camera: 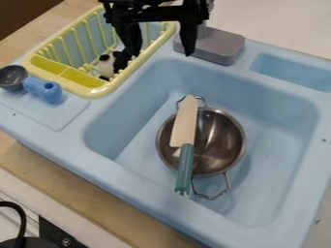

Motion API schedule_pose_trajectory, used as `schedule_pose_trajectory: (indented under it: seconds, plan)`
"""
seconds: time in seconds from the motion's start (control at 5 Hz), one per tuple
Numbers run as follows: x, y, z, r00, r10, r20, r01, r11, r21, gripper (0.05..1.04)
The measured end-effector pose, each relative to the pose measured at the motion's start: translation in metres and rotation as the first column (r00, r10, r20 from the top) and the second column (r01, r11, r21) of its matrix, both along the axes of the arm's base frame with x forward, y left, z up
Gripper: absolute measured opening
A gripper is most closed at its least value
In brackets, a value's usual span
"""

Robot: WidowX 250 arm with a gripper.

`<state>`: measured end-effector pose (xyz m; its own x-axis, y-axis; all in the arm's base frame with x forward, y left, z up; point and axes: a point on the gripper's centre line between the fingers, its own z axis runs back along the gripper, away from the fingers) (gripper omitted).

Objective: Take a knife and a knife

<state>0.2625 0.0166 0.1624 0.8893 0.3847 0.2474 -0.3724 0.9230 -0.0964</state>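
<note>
In the camera view, the knife (185, 121) lies across the metal pot (223, 140) in the blue sink (87, 145), its pale blade pointing to about twelve o'clock and its teal handle reaching past the rim towards six. The claw (161, 54) hangs at twelve o'clock, between the yellow dish rack (101, 91) at about eleven and the grey block (217, 44) at about half past twelve. Its two fingers stand wide apart with nothing between them, and it is well apart from the knife.

So the taking looks undone: the knife is neither gripped nor raised. What is left, as I judge it, is to bring the claw towards six o'clock and down to the knife, close on it and lift it off the pot. Because the task names a knife twice, I cannot tell whether one lift would finish it.
</note>
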Motion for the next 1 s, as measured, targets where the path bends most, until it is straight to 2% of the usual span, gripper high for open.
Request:
schedule_pose_trajectory:
  seconds: [0.2,0.4,0.6,0.8,1.0]
  plan:
    - [-0.003,0.000,-0.006,1.000,0.007,-0.018,-0.007,1.000,-0.005,0.999]
    - [-0.017,-0.009,-0.012,0.999,0.036,0.012,-0.036,0.999,-0.029,0.999]
    - [-0.023,-0.019,-0.010,0.999,0.036,-0.012,-0.036,0.999,-0.037,0.999]
    - [-0.042,-0.028,-0.018,0.994,0.075,-0.081,-0.079,0.996,-0.036,0.999]
    - [-0.050,-0.038,-0.029,0.989,0.092,-0.117,-0.101,0.992,-0.071,0.999]
